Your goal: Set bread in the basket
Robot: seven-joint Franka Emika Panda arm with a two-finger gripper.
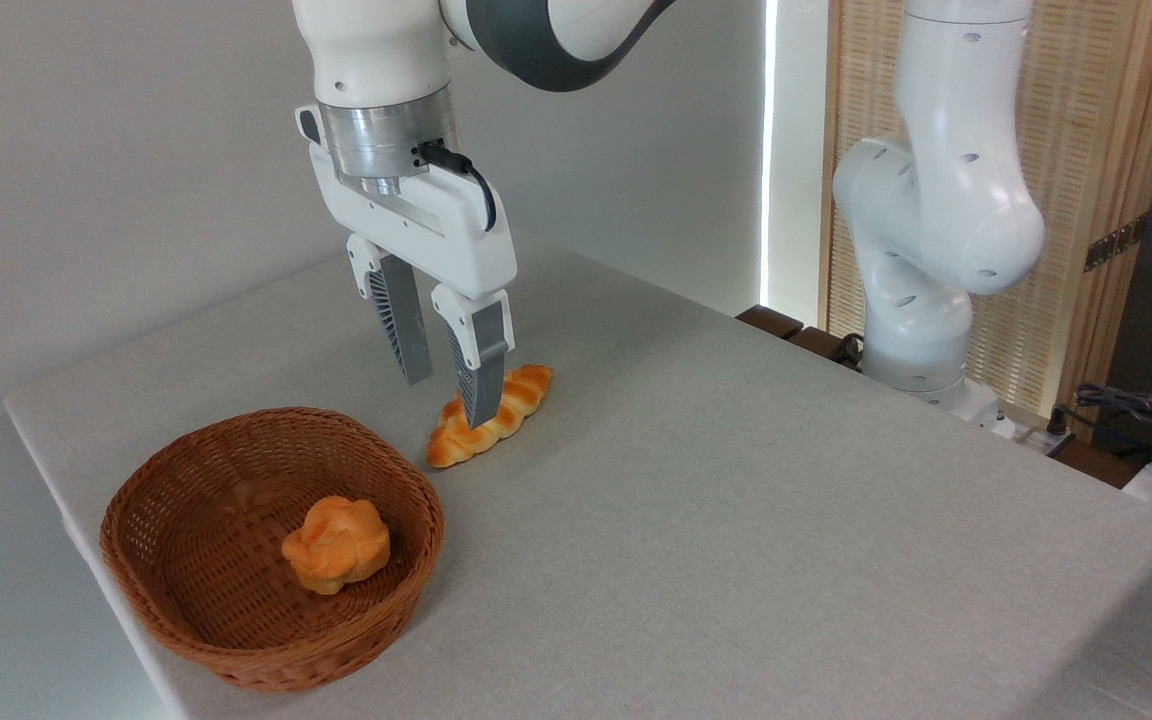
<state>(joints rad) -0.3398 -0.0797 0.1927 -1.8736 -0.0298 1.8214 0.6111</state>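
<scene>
No text, label, brand, number or sign can be read anywhere here.

A robotics lab: a white jointed robot arm bolted beside a grey cloth-covered table, loose black cables trailing nearby.

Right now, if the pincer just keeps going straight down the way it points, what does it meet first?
Probably the braided bread: the open pincer points down over its middle. Depth is uncertain from one view; otherwise the table.
</scene>
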